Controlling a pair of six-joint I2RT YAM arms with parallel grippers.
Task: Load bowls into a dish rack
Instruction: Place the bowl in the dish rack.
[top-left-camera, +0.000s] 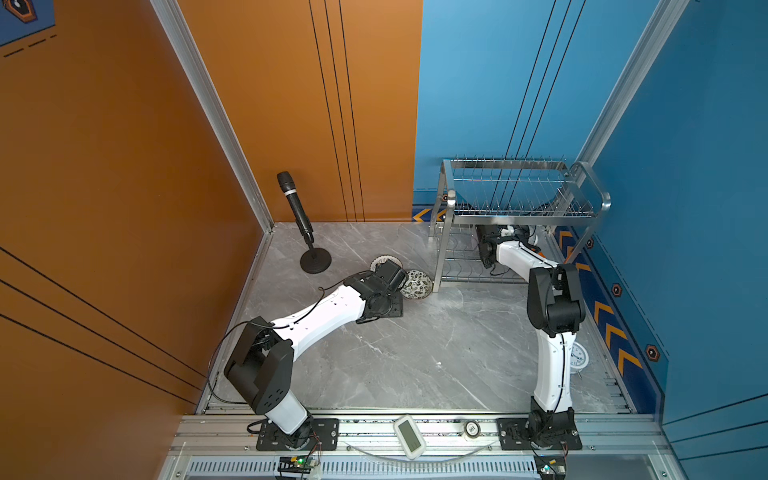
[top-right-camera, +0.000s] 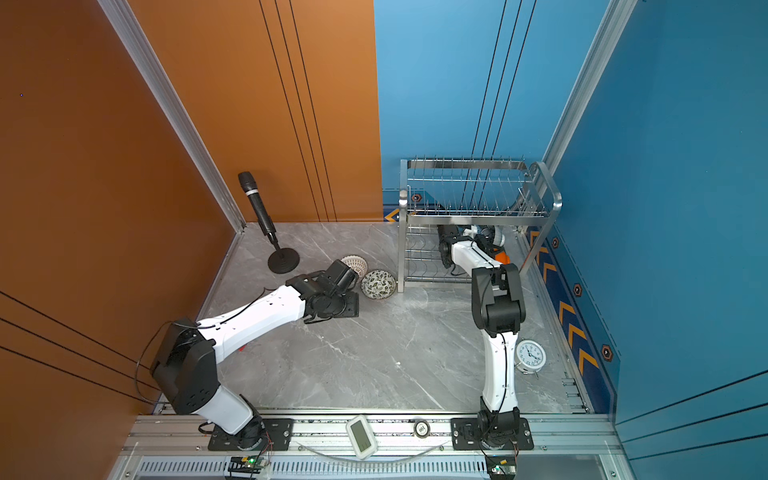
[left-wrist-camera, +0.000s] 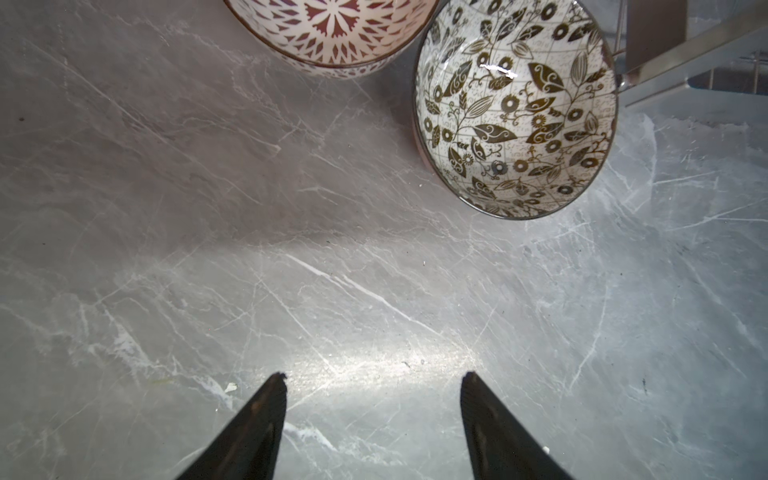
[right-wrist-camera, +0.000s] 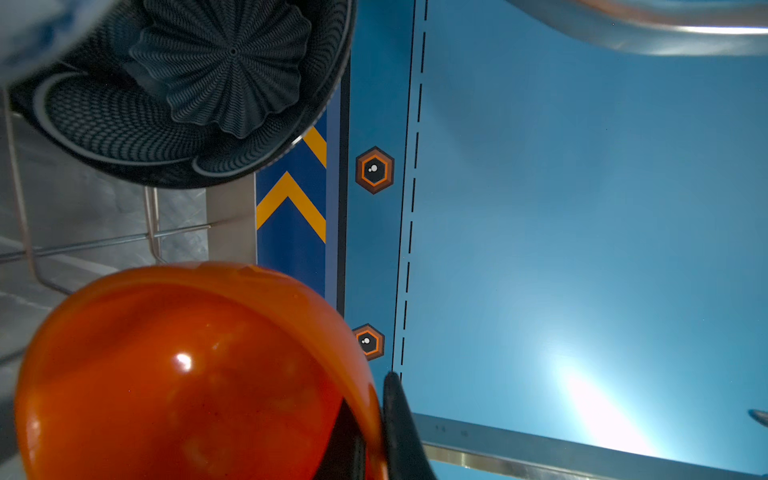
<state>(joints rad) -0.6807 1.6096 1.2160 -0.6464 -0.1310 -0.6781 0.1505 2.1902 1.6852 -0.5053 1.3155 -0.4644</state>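
the right end effector (right-wrist-camera: 370, 399) is clamped on the rim of the orange bowl (right-wrist-camera: 187, 374), one finger on either side of the wall. the arm reaches in under the upper tier of the dish rack (top-left-camera: 603, 203), so the bowl hangs inside the lower tier, above its wires and not yet resting between prongs. the bowl is held on edge and lies to one side of the fingers. the dark blue petal-shaped bowl (right-wrist-camera: 216, 62) already stands in that tier, further along and close by. judged from this, the coming move turns on that gap: the orange bowl must drop into the slot next to the dark blue one without knocking it

the left end effector (left-wrist-camera: 374, 376) stands with its fingers apart and empty over bare bench (left-wrist-camera: 166, 208). the black-and-white leaf-patterned bowl (left-wrist-camera: 515, 112) sits upright on the bench ahead of the fingertips and off their line, just beside the rack's leg. the white lattice-patterned bowl (left-wrist-camera: 332, 29) is next to it. the left arm is the nearer one to both
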